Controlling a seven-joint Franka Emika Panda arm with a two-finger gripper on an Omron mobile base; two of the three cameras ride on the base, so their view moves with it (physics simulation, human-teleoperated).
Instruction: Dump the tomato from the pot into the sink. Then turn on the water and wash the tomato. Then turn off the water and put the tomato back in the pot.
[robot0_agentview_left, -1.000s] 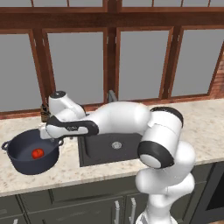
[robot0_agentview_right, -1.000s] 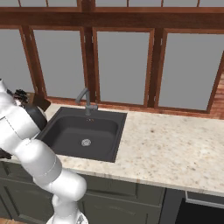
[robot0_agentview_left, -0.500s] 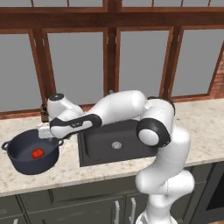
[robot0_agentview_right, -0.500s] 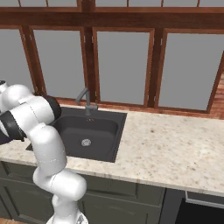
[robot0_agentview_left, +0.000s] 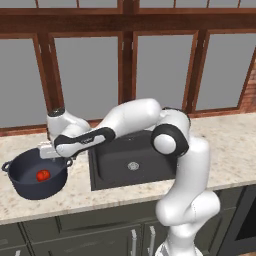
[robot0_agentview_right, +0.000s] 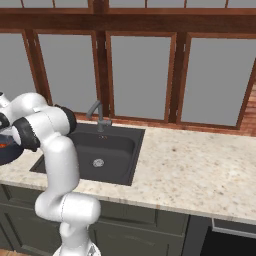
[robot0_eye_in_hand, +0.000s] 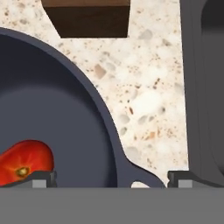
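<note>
The dark blue-grey pot (robot0_agentview_left: 26, 181) stands on the counter left of the sink (robot0_agentview_left: 116, 172), with the small red tomato (robot0_agentview_left: 43, 175) lying on its bottom. My gripper (robot0_agentview_left: 53, 157) hangs open just above the pot's right rim, by its loop handle. In the hand view the tomato (robot0_eye_in_hand: 24, 164) lies at the lower left inside the pot (robot0_eye_in_hand: 65, 122). The open gripper (robot0_eye_in_hand: 111, 179) straddles the pot's wall and loop handle (robot0_eye_in_hand: 139, 176), one fingertip (robot0_eye_in_hand: 41, 178) over the inside and one outside. Nothing is held. The black sink's rim (robot0_eye_in_hand: 197, 87) runs down the right.
A brown wooden knife block (robot0_eye_in_hand: 87, 17) stands on the speckled counter just beyond the pot. A grey faucet (robot0_agentview_right: 97, 113) rises behind the sink (robot0_agentview_right: 117, 150), under the windows. Counter (robot0_agentview_right: 200, 170) stretches away right of the sink.
The hand has sunk a little and shifted left over the pot's rim while the arm stretched out. Pot and tomato have stayed put, and the jaws are still open.
</note>
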